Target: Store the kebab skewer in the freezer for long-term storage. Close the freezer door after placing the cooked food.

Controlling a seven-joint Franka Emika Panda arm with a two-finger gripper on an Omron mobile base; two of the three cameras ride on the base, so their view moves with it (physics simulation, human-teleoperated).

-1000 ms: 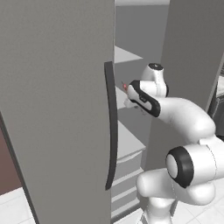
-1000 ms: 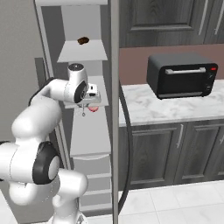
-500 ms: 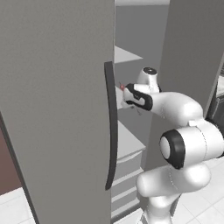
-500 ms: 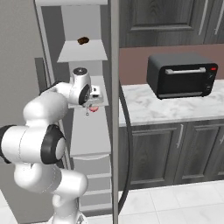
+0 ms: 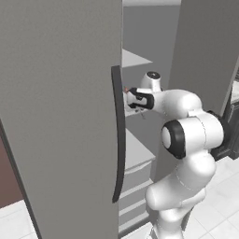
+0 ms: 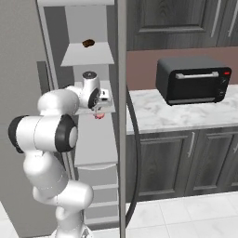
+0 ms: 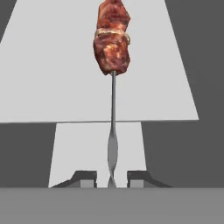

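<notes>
- Red-brown meat chunks sit at the far end of the kebab skewer (image 7: 112,83); hand view shows its thin metal shaft running down between the two dark fingertips.
- End effector (image 7: 112,178) is closed narrow on the shaft's near end and holds the skewer out over a pale shelf (image 7: 52,78).
- Right base view: end effector (image 6: 103,103) is inside the freezer (image 6: 90,139) at mid-shelf height, with a small red bit of the skewer (image 6: 98,115) hanging just below it.
- Left base view: end effector (image 5: 129,98) is just beside the edge of the freezer door (image 5: 60,116), near the top of its dark bar handle (image 5: 118,135).
- Freezer door stands open, and the arm reaches past it into the compartment.
- Dark brown lump (image 6: 88,43) lies on the upper shelf, above the end effector.
- Black toaster oven (image 6: 193,80) sits on the marble worktop (image 6: 153,116) to the right, well apart from the freezer interior.
</notes>
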